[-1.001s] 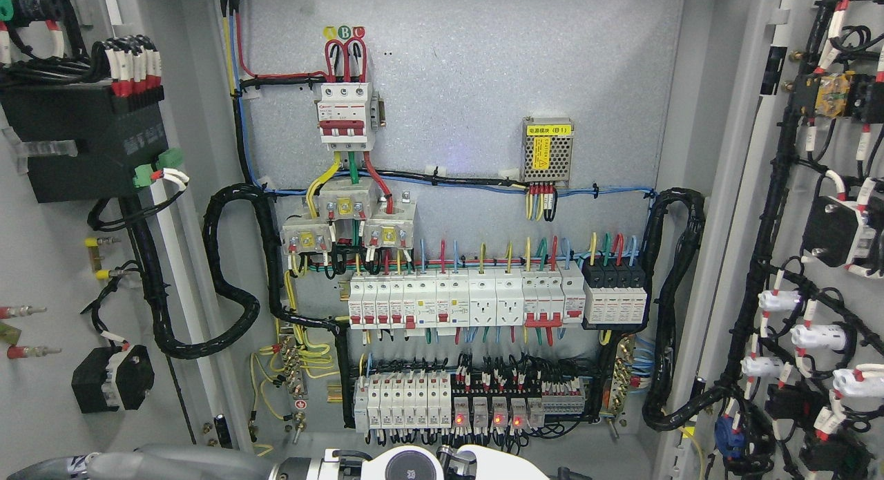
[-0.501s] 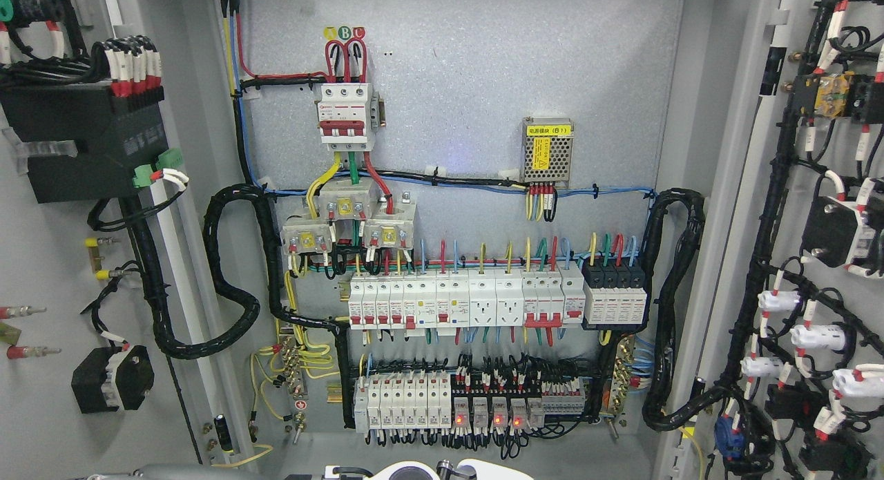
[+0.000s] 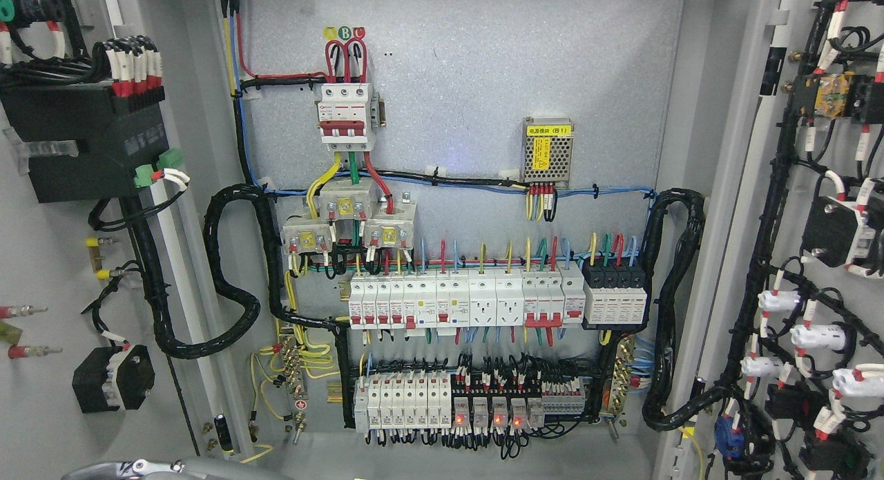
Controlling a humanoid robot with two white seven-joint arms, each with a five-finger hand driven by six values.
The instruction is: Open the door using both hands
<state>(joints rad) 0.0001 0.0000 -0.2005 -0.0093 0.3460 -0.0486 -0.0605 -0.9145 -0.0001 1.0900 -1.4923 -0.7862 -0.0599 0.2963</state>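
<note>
Fingers' state cannot be told, only a grey sliver of arm and hand shows bottom left; both cabinet doors, left door [image 3: 41, 273] and right door [image 3: 815, 259], swung wide, wiring exposed; white hand parts at bottom centre gone since earlier.

I can only make out a sliver of a grey metallic robot arm [image 3: 148, 468], cut off by the bottom edge, below the black corrugated cable loop [image 3: 228, 273]; only the top of its hand is in frame. Left of that loop, the grey left door panel [image 3: 41, 273] runs off the edge. The print on the small yellow-labelled mesh power module [image 3: 547, 150], right of the loop, is too small for me to read.
</note>
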